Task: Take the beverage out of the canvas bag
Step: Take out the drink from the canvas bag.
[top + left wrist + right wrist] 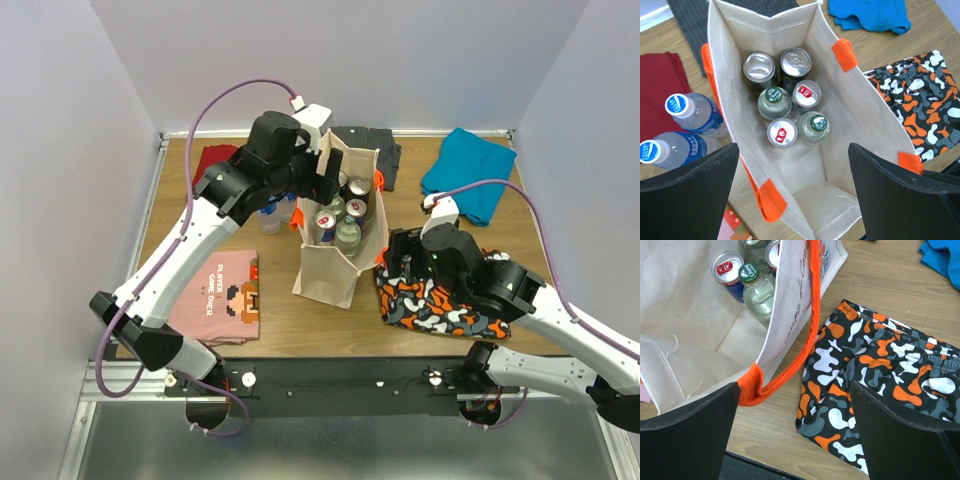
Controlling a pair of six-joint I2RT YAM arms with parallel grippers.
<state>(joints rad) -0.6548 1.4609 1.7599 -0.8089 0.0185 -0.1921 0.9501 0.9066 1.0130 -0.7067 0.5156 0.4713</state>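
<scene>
Beige canvas bag upright in the middle of the surface, orange tabs at the rim, mouth gaping. Inside, bunched at the far end and touching one another: four cans and two glass bottles with green caps, none raised above the rim. Outside, just beside the bag's left wall: two water bottles with blue labels.

Left hand above the bag's mouth, tilted well away from straight down, fingers spread wide, gripping nothing. Right hand low by the bag's near right corner, over the orange strap and the camouflage shorts, likewise spread wide and empty.

Judged as the reach-in step: aimed at the drinks, nothing grasped yet. Next, probably: lower the left hand straight down between the walls without snagging the rim, then settle the fingers either side of one drink. Best candidate perhaps the red-tabbed can nearest the empty end. Free room on one side, but tight against a green-capped bottle on the other, so little clearance for a finger. Then close firmly and lift vertically until clear of the rim. Worth steadying the bag with the right hand, to stop any lifting or tipping.
</scene>
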